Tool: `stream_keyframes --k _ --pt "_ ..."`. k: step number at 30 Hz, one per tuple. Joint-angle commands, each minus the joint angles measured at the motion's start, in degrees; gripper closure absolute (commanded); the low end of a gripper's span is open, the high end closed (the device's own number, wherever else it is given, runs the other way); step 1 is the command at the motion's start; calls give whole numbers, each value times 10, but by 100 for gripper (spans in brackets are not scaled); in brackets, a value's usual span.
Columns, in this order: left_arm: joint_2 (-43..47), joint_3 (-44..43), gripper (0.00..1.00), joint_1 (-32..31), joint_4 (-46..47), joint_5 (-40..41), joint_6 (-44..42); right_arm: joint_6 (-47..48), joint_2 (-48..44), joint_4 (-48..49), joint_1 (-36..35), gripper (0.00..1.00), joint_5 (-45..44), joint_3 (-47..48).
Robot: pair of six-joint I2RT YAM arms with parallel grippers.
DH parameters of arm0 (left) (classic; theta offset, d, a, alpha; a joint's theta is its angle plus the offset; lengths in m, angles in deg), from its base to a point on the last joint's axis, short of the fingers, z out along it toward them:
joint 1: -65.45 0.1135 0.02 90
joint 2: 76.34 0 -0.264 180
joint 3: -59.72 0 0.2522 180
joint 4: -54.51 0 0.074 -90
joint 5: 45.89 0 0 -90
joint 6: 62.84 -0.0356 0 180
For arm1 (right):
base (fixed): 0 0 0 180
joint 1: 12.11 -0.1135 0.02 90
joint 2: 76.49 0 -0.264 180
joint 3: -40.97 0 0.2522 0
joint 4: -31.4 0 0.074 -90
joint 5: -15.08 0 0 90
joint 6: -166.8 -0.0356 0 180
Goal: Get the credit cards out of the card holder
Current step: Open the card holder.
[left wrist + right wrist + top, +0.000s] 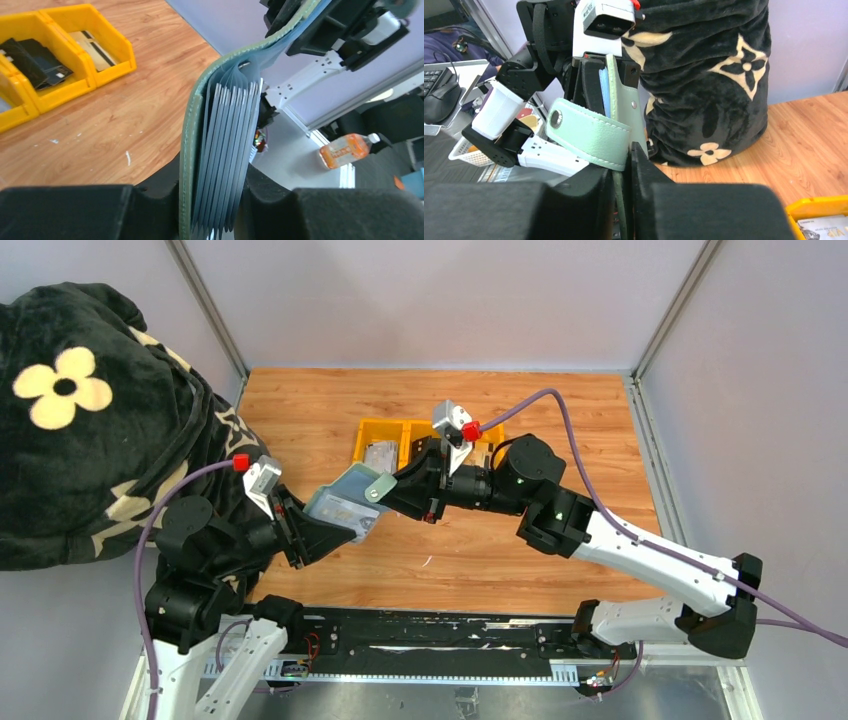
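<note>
At the upper left of the top view, a dark flowered blanket (80, 420) covers something I cannot make out. Just right of it, the left gripper (330, 530) is clamped on one half of the card holder (340, 502), which is held off the table. The left wrist view shows the clear pockets (225, 145) only edge-on, so I cannot tell whether any cards are still inside. At mid-frame the right gripper (392, 492) pinches the holder's other green cover, jaws nearly together, with the snap tab (589, 135) curling over one finger. Behind it, the right arm partly hides the yellow tray (385, 422). Credit cards (35, 59) lie in the tray's compartments.
</note>
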Motion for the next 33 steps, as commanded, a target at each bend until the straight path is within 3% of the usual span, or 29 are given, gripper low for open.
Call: stream_keyframes --k 1,5,8,16,18,19,20,21,23,27,33 --pt "-15 -31 74 0 -37 -2 -62 52 21 -52 3 77 11 61" --pt "-39 -66 77 0 -88 -22 -115 82 54 -121 3 63 49 100" --pt "-63 -100 79 0 -134 -34 -161 99 63 -147 3 64 54 114" --pt "-80 -143 80 0 -170 -19 -208 134 63 -217 4 97 8 149" --pt "-79 -145 68 0 -164 -2 -203 116 53 -195 4 100 -12 134" --pt "-77 -143 58 0 -158 4 -197 106 44 -167 4 100 -14 118" --pt "-75 -139 39 0 -153 8 -191 82 36 -121 4 100 -16 97" --pt "-71 -133 30 0 -143 16 -180 59 25 -83 4 100 -17 77" --pt "-58 -112 20 0 -112 29 -149 18 15 -9 4 100 -21 44" --pt "-32 -83 12 0 -50 36 -93 -50 -1 106 3 100 -32 -2" --pt "-46 -94 9 0 -67 49 -108 -81 -8 143 3 100 -57 -23"
